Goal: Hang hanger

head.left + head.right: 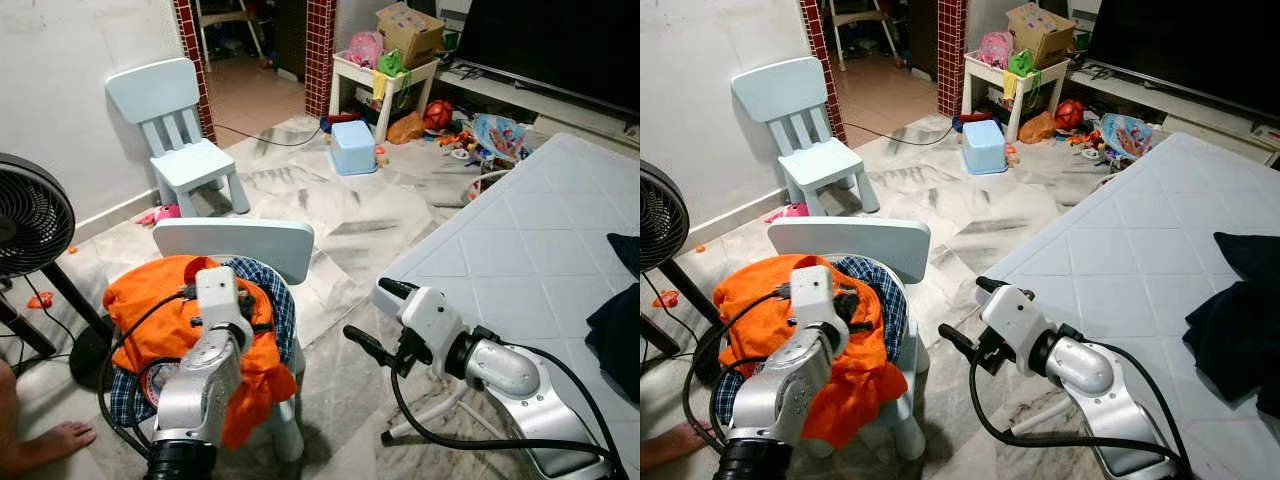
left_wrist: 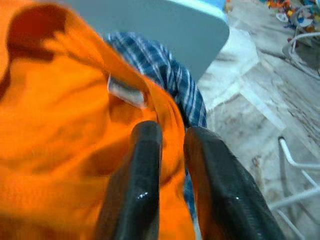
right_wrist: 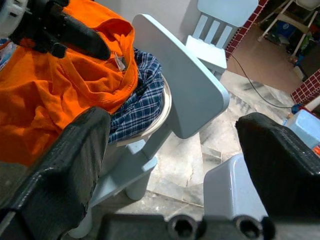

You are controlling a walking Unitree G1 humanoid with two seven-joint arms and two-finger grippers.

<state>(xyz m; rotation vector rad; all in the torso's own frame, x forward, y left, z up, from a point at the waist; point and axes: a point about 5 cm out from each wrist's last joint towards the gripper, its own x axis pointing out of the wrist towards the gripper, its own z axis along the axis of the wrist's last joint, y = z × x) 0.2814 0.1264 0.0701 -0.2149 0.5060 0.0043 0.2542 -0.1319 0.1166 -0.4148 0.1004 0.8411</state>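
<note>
An orange shirt (image 1: 150, 300) lies heaped on a pale blue child's chair (image 1: 235, 243), on top of a blue plaid cloth (image 1: 272, 290). My left gripper (image 2: 172, 132) hovers just above the shirt near its collar tag, fingers almost together with nothing between them. From the right wrist view the same gripper (image 3: 92, 45) hovers above the shirt. My right gripper (image 1: 378, 317) hovers open beside the chair's right side, between it and the white surface, holding nothing. I can make out no hanger.
A white quilted surface (image 1: 530, 250) on a metal frame stands at the right, with dark clothes (image 1: 618, 320) on it. A black fan (image 1: 25, 215) and a person's foot (image 1: 50, 440) are at the left. A second small chair (image 1: 185, 130) and a blue stool (image 1: 352, 147) stand farther off.
</note>
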